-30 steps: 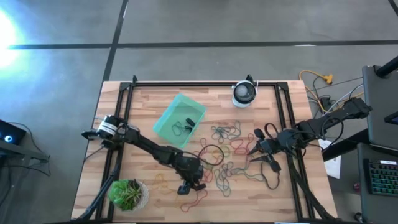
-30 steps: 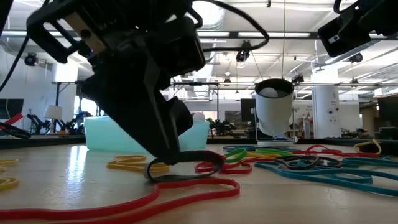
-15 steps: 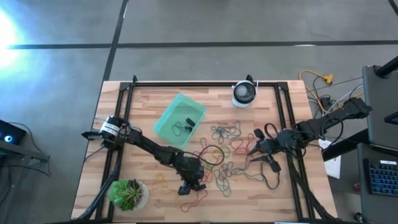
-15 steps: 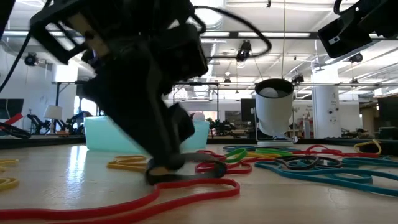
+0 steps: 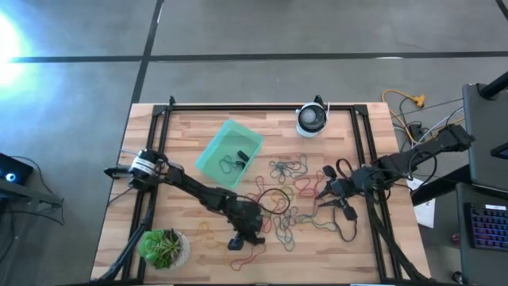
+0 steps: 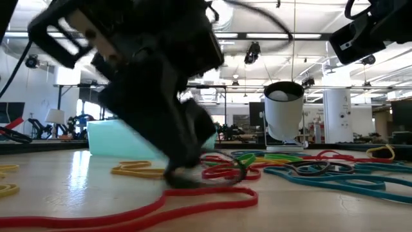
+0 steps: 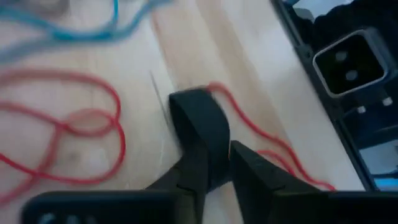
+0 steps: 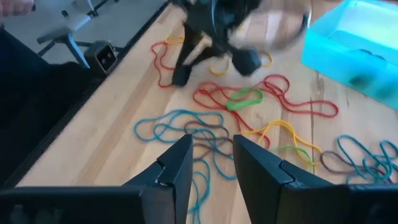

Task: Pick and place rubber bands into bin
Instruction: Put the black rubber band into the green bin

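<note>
Many rubber bands (image 5: 286,191) in red, teal, green, yellow and grey lie loose on the wooden table. The teal bin (image 5: 230,155) stands at the far left of the heap, with a few bands lying inside it. My left gripper (image 5: 238,238) is down at the table near its front edge, shut on a black rubber band (image 7: 198,115). A long red band (image 6: 129,212) lies beside it. At the table's right, my right gripper (image 5: 321,195) hangs above the heap. It is open, with nothing between its fingers (image 8: 177,168). My left gripper pinches the black band between its two fingers, and a loop of it (image 7: 202,106) sticks out past the fingertips. The fingers slant down at it from the table's left. The band (image 6: 212,179) lies low on the tabletop.
A white-and-black round device (image 5: 312,119) stands at the far edge. A potted plant (image 5: 163,248) sits at the near left corner. Black frame rails (image 5: 155,151) run along the table's left and right sides. Bare wood lies at the near right.
My left gripper has rolled and edged toward the table's right, down at the tabletop. The black band under its fingers has slid a little the same way. My right gripper has kept still.
</note>
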You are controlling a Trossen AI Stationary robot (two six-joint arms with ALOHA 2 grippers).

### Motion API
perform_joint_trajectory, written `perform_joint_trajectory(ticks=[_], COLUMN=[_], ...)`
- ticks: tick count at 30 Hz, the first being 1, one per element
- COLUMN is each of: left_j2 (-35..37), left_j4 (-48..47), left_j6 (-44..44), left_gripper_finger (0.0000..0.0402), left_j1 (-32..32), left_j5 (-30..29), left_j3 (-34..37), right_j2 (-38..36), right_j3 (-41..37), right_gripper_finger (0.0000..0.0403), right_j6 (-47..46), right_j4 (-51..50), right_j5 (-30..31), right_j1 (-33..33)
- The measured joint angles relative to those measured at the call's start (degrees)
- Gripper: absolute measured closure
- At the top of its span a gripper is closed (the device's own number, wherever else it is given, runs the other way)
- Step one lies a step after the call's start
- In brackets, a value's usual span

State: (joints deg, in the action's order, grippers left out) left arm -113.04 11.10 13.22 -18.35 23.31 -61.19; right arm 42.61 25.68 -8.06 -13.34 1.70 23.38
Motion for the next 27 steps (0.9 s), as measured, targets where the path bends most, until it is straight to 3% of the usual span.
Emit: perform_joint_trajectory(ticks=[2,7,21,27], left_j2=[1.54,3.69,22.76,26.22], left_j4=[-0.21,-1.94,-29.75,-37.15], left_j6=[-1.52,-3.39,-10.72,-10.73], left_gripper_finger=[0.0392,0.04,0.0401,0.0401], left_j1=[0.0,0.06,5.33,11.13], left_j5=[-0.66,-4.18,-35.45,-39.28], left_j3=[0.0,-0.13,-0.68,-0.41], right_j2=[0.01,-0.09,1.09,1.36], right_j3=[-0.2,-0.97,-2.35,-2.57], right_gripper_finger=[0.0292,0.0294,0.0305,0.0305], right_j6=[0.13,0.14,1.25,1.62], right_j4=[0.5,0.54,4.67,5.26], right_j5=[0.01,-0.01,0.01,-0.01], right_j1=[0.0,-0.02,-0.01,0.0])
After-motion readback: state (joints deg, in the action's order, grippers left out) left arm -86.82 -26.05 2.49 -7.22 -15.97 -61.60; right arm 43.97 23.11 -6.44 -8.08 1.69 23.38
